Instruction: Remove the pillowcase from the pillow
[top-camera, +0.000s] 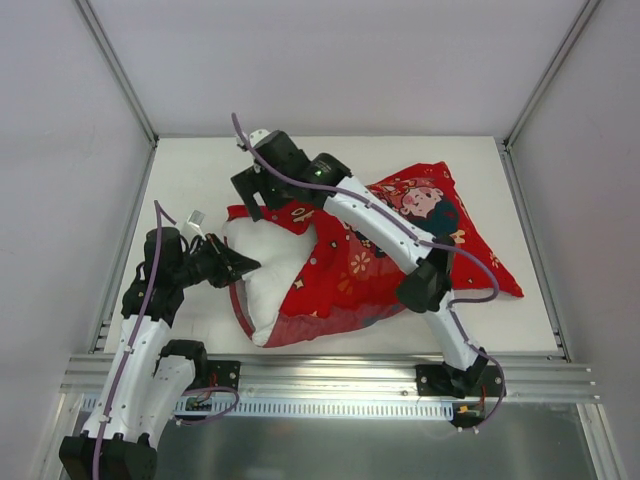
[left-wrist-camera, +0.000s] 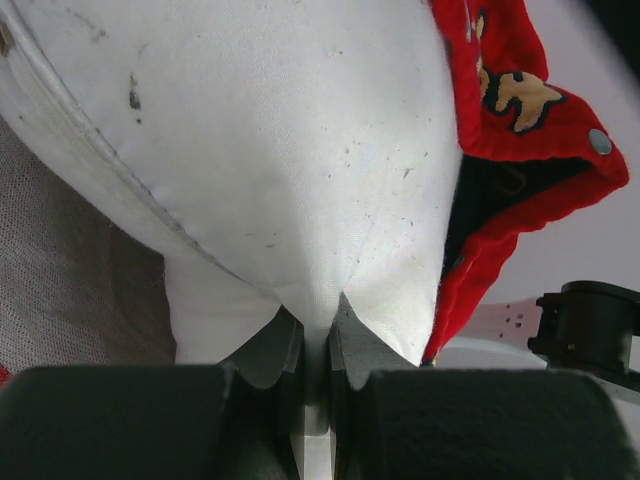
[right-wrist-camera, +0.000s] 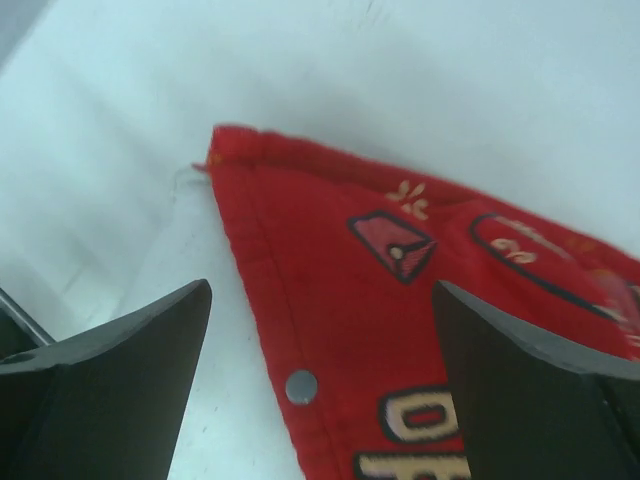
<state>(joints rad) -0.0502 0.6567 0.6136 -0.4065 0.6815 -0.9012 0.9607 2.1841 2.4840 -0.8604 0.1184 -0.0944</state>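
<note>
The red printed pillowcase (top-camera: 420, 240) lies across the middle and right of the table. The white pillow (top-camera: 268, 262) sticks out of its open left end. My left gripper (top-camera: 243, 265) is shut on a pinch of the white pillow (left-wrist-camera: 300, 170) at its left edge. In the left wrist view the red pillowcase hem (left-wrist-camera: 530, 150) with a snap hangs to the right of the pillow. My right gripper (top-camera: 258, 200) is open above the pillowcase's upper-left corner. In the right wrist view that red corner (right-wrist-camera: 370, 300) with a metal snap (right-wrist-camera: 301, 385) lies between the fingers.
The white table (top-camera: 200, 170) is bounded by a metal frame rail (top-camera: 320, 372) at the near edge and white walls at the sides. A small white tag or connector (top-camera: 195, 219) sits by the left arm.
</note>
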